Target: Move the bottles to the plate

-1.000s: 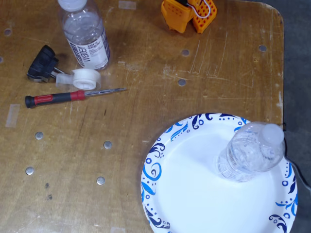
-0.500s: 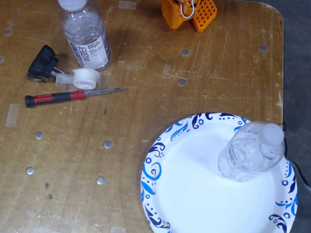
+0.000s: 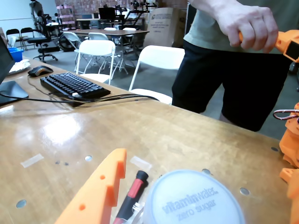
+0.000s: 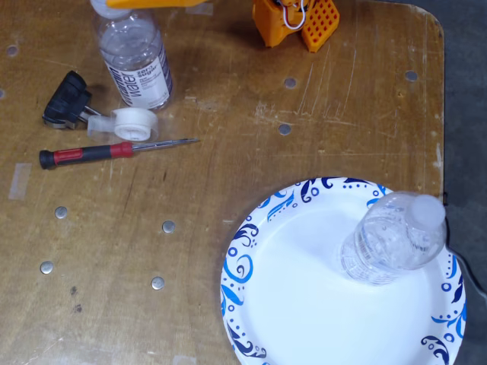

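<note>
The labelled bottle (image 4: 137,65) stands upright on the wooden table at the top left of the fixed view. Its white cap (image 3: 194,203), lettered "vitaminwater zero sugar", fills the bottom of the wrist view. My gripper (image 3: 201,186) points level at the bottle, below that cap, with its jaws apart. The orange finger (image 3: 100,189) is left of the cap with a gap between them. In the fixed view only an orange strip of the gripper (image 4: 152,2) shows at the top edge. The plain ribbed bottle (image 4: 392,239) stands on the right part of the plate (image 4: 297,304).
A red and black screwdriver (image 4: 91,152), a clear tape roll (image 4: 129,123) and a black object (image 4: 67,100) lie just beside the labelled bottle. The arm's orange base (image 4: 293,19) stands at the top. A person (image 3: 233,70) stands across the table, and a keyboard (image 3: 72,86) lies far left.
</note>
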